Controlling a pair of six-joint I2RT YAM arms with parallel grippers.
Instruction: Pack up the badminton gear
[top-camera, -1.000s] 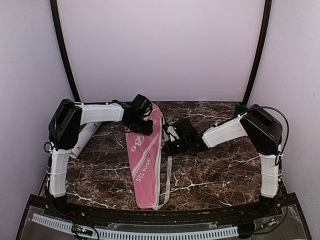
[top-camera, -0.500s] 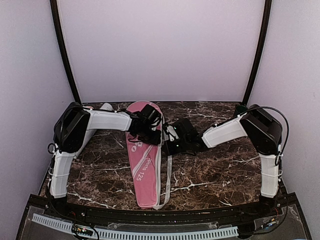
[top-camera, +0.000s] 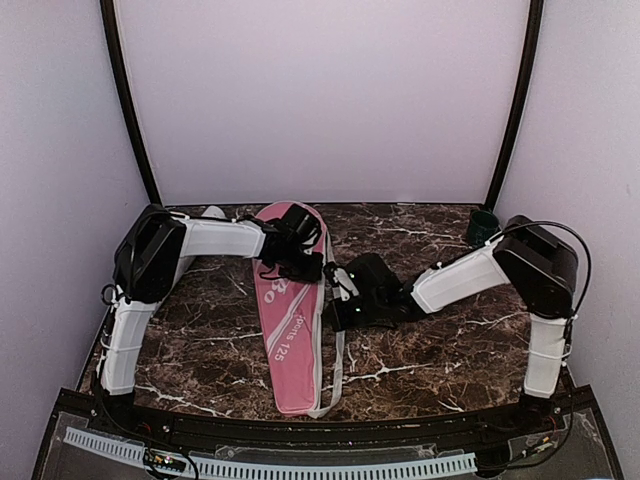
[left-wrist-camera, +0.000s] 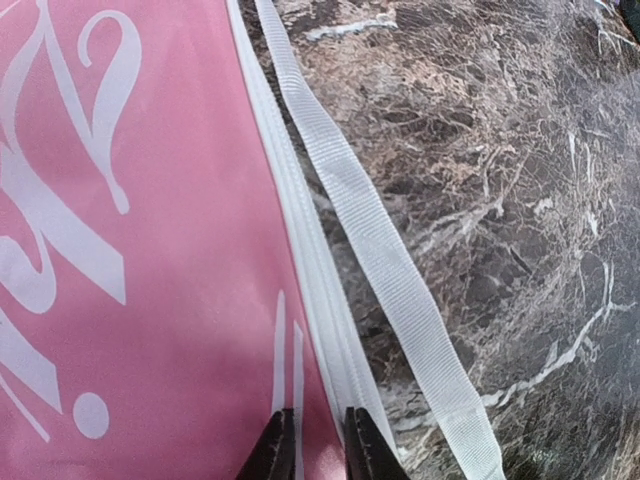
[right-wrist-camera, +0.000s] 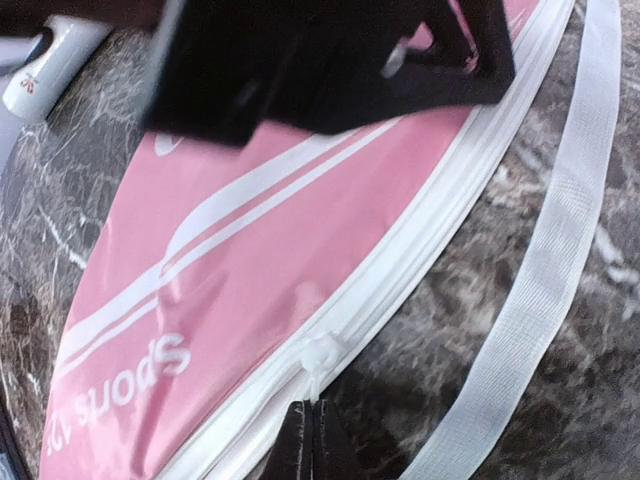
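The pink racket-shaped bag (top-camera: 290, 330) with white lettering lies lengthwise mid-table, its head toward the back. My left gripper (top-camera: 303, 266) hovers low over the bag's (left-wrist-camera: 130, 250) upper right part. Its tips (left-wrist-camera: 318, 445) stand a narrow gap apart, with pink fabric and the white zipper edging showing between them. At the bag's right edge my right gripper (top-camera: 335, 303) is shut (right-wrist-camera: 312, 420) on the white pull of the zipper slider (right-wrist-camera: 322, 352). A long white tube (top-camera: 207, 215) lies at the back left, mostly hidden behind my left arm.
The bag's white strap (left-wrist-camera: 380, 260) trails loose on the marble beside its right edge (right-wrist-camera: 540, 290). A small dark green cup (top-camera: 484, 225) stands at the back right. The left gripper's black body (right-wrist-camera: 320, 60) fills the top of the right wrist view.
My left gripper came down the bag's head toward its right edge while its jaws narrowed. My right gripper slid nearer along the bag's right edge, still shut.
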